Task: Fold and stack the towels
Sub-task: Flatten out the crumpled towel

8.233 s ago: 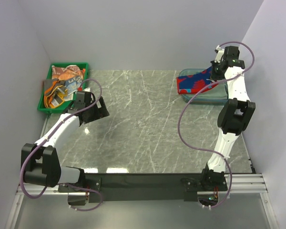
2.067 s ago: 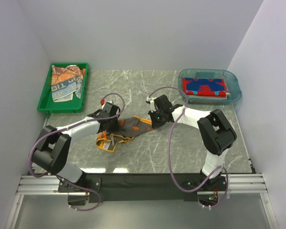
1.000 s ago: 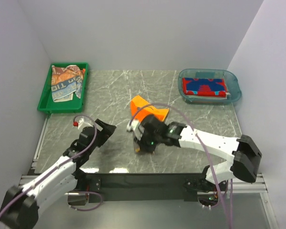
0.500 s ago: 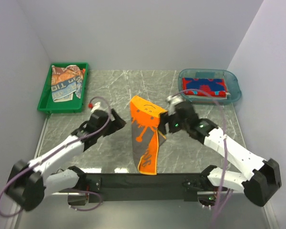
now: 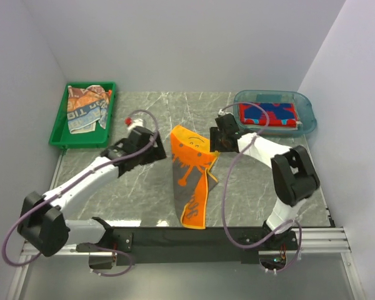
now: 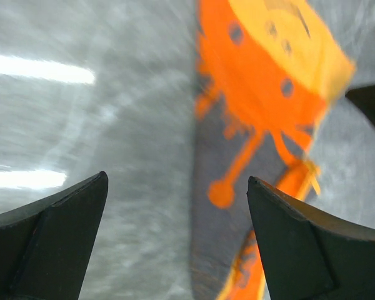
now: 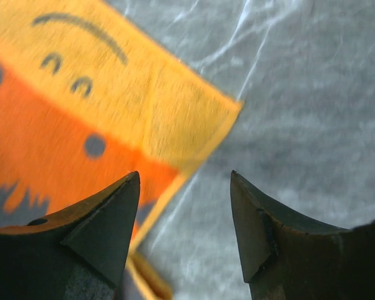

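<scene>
An orange-grey cartoon-face towel [image 5: 189,175] lies flat on the marble table, long and narrow, running from the middle to the front edge. My left gripper [image 5: 156,151] hovers just left of its far end, open, with the table and the towel's grey part [image 6: 225,237] below the jaws. My right gripper [image 5: 214,145] is at the towel's far right corner [image 7: 194,106], open and holding nothing. A red towel with blue lettering [image 5: 269,114] lies folded in the clear blue tub [image 5: 306,109]. More towels [image 5: 84,107] lie crumpled in the green tray [image 5: 57,134].
The green tray stands at the far left corner and the blue tub at the far right corner. Purple cables loop from both arms over the table. Walls close in on the left, back and right.
The right gripper has come down to the orange towel's far right corner and is closing on it. The towel now lies spread out lengthwise. The left gripper has come in towards its far left side.
</scene>
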`<action>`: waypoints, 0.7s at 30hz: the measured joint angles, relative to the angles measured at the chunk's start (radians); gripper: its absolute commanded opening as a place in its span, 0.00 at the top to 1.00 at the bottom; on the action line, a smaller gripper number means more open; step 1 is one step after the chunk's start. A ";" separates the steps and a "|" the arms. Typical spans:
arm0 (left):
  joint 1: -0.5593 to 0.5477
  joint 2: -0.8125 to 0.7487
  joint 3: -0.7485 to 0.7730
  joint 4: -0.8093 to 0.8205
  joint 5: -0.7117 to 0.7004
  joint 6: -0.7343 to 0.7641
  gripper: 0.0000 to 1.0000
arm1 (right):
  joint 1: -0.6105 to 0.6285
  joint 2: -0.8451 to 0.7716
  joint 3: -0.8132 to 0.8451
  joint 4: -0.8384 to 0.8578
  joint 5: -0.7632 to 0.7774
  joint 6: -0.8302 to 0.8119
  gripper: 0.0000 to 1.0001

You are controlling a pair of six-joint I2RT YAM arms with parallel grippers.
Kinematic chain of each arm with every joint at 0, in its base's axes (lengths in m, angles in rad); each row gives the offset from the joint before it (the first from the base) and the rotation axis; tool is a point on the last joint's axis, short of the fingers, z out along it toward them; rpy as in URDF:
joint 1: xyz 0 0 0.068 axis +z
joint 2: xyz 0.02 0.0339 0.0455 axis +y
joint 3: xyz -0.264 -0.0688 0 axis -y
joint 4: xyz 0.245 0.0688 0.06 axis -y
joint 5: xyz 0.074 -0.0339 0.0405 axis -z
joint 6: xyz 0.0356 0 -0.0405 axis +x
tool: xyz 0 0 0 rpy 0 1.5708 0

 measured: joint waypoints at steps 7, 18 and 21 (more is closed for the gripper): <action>0.254 -0.183 0.020 -0.082 -0.030 0.119 0.01 | 0.000 0.161 0.130 -0.005 0.071 0.026 0.40; 0.354 -0.294 -0.079 -0.069 -0.031 0.198 0.01 | 0.000 0.246 0.155 -0.012 0.114 0.064 0.90; 0.392 -0.299 -0.080 -0.064 -0.018 0.209 0.00 | 0.000 0.246 0.154 -0.009 0.115 0.073 0.99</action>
